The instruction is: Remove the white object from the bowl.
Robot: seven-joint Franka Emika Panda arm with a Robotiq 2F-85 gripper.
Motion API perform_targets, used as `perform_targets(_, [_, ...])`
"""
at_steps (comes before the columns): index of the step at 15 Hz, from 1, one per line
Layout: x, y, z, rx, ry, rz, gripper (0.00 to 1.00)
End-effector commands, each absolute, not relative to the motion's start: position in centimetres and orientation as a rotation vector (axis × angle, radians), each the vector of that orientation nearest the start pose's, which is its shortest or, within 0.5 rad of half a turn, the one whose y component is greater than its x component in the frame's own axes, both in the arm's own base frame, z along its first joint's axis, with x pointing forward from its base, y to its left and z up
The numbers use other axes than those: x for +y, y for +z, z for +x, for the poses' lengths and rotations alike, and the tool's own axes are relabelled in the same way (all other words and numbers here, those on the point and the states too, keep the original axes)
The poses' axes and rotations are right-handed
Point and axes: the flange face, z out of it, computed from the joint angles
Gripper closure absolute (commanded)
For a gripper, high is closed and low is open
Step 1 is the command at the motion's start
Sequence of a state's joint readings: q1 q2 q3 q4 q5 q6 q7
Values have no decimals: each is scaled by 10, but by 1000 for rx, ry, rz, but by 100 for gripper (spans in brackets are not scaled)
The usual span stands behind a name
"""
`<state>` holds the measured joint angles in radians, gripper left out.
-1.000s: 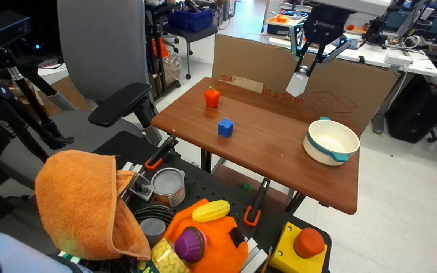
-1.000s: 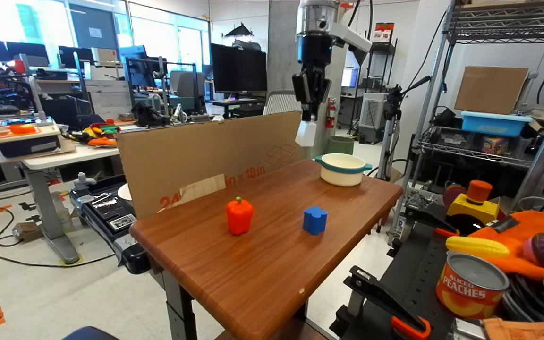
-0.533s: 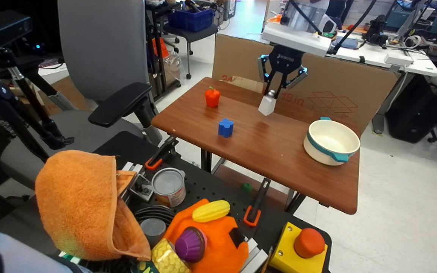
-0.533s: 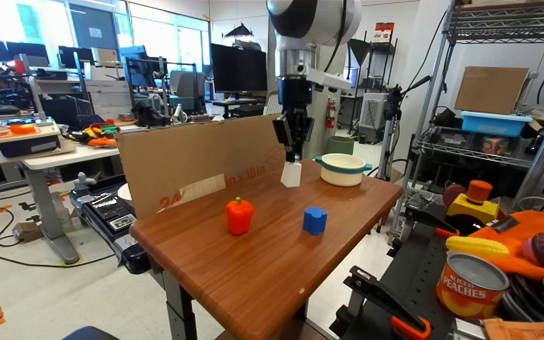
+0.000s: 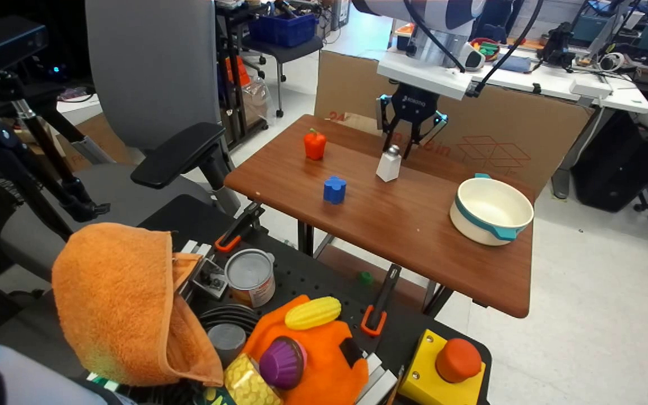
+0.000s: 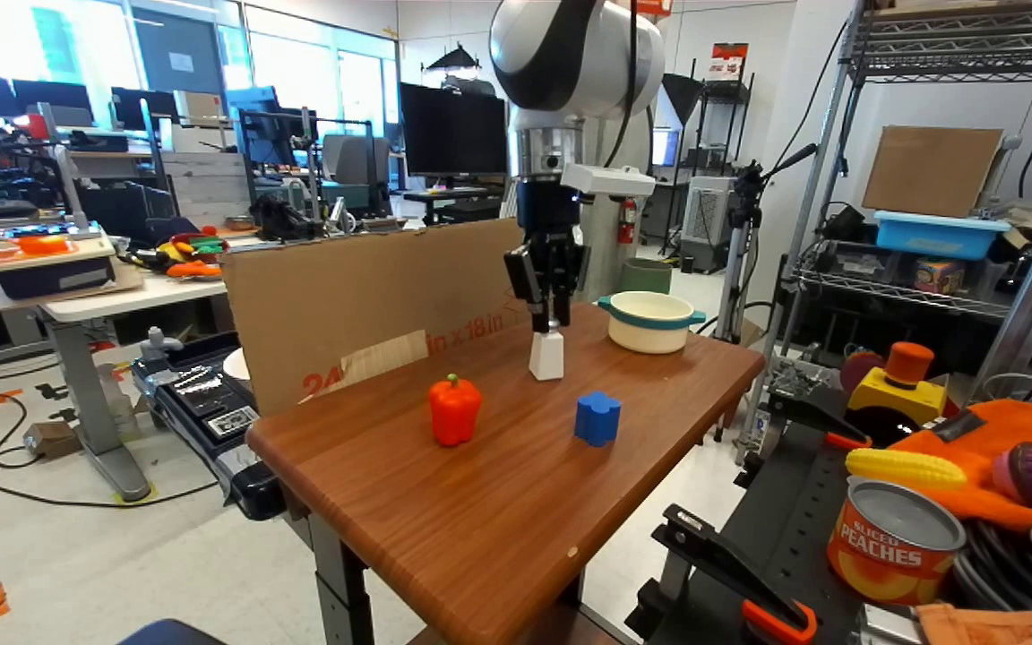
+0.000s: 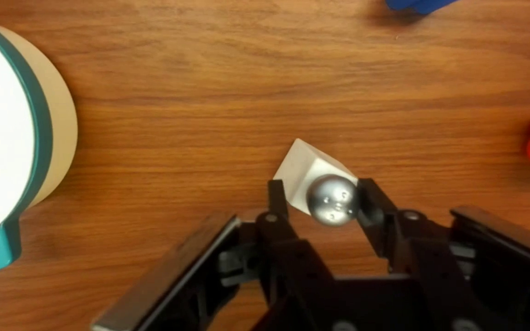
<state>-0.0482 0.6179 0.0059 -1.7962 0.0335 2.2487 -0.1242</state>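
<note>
In the wrist view, the black robot gripper (image 7: 321, 196) has its two fingers a little way apart, one on each side of the small white shaker with a round silver top (image 7: 316, 178), and a gap shows between one finger and that top, so the shaker is not squeezed. In both exterior views the shaker stands up straight on the brown wooden table (image 5: 408, 216), outside the round cream-white bowl with a blue-green band and handles (image 5: 495, 209) and well apart from it. A blue flower-shaped block (image 6: 597, 419) and a shiny orange-red pepper with a green stem (image 6: 454, 410) sit on the table too.
</note>
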Motion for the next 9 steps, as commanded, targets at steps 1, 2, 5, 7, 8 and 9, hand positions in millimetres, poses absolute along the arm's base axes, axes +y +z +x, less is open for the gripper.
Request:
perform_targets(1, [-30, 219, 626, -32, 262, -3077, 24])
perform_targets(2, [-34, 236, 616, -16, 262, -3052, 17])
perform_targets(5, [-38, 230, 624, 0, 268, -3055, 21])
perform_targets(7, [-49, 259, 611, 41, 264, -3043, 5])
perform_targets(8, [-52, 266, 607, 48, 260, -3042, 2])
perform_targets(9, [-52, 268, 604, 49, 260, -3041, 2])
